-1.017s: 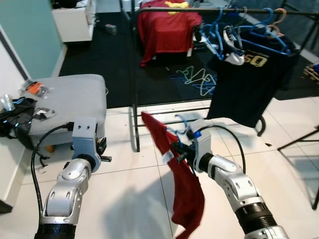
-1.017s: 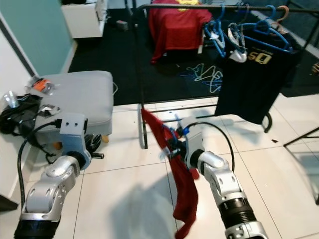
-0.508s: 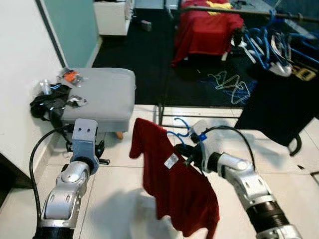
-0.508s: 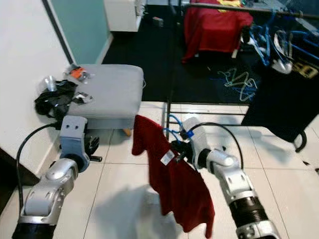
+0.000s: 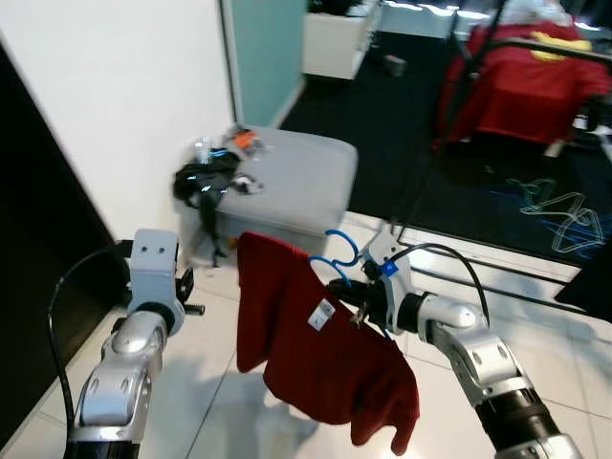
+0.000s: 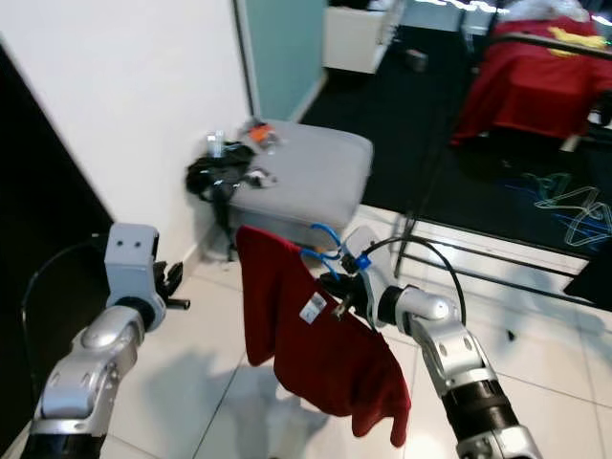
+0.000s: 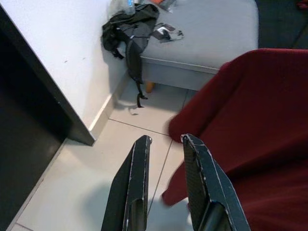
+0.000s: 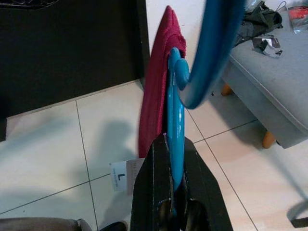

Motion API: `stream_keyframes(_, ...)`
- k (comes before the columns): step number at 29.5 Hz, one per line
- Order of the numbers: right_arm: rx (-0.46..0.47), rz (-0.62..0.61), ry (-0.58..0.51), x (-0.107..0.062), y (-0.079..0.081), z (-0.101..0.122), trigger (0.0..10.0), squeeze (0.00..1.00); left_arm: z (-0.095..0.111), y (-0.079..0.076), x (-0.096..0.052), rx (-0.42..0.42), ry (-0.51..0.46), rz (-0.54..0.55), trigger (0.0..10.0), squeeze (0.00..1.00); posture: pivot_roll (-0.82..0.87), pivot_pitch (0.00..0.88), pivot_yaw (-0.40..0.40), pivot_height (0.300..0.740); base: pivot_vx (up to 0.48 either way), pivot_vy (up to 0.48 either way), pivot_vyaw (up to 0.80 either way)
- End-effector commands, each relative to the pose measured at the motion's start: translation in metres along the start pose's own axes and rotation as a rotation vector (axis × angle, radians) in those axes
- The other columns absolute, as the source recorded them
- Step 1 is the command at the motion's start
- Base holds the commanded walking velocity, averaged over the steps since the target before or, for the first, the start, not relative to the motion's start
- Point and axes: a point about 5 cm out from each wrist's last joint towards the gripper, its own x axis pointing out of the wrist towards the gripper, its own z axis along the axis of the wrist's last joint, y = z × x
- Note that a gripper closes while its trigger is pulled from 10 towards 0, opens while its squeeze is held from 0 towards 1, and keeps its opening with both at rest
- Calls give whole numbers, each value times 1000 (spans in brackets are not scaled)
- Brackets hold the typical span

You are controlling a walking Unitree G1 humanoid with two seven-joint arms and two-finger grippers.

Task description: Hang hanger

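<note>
White floor tiles (image 5: 239, 421) run up to a white wall (image 5: 124, 105) at my 10 o'clock, with a dark panel (image 5: 38, 287) along the 9 o'clock edge. At 12 o'clock I see a grey ottoman (image 5: 306, 186) carrying a black bag (image 5: 204, 182) and small clutter at its wall-side end. Beyond it, at 1 to 2 o'clock, dark carpet (image 5: 411, 134) holds a clothes rack (image 5: 459, 86) with a red cloth draped over furniture behind it and pale hangers (image 5: 559, 206) lying on the floor. My right gripper (image 5: 352, 298) is raised ahead of me, fingers pinched tight on the blue hanger (image 8: 174, 120); the wrist view shows the hanger's shaft between the two pads and its hook (image 5: 337, 251) curling above. A red shirt (image 5: 306, 354) drapes from that hanger, white size tag (image 5: 322, 315) showing, hem hanging free above the tiles. My left gripper (image 7: 164, 140) is up at 11 o'clock, fingers narrowly parted and holding nothing, just beside the shirt's edge.
</note>
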Motion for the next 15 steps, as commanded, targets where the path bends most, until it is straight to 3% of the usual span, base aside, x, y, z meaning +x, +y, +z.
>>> stream_keyframes(1,-2,-9,0,-2,-1,0,10000,0,-1,-4,1,4,16,-20,10000,0,-11,111,-35,740,0,0,0)
stream_keyframes(15,4,-43,18,-3,0,-6,10000,0,-3,-10,0,-3,52,-45,10000,0,-11,122,-28,740,0,-470,0)
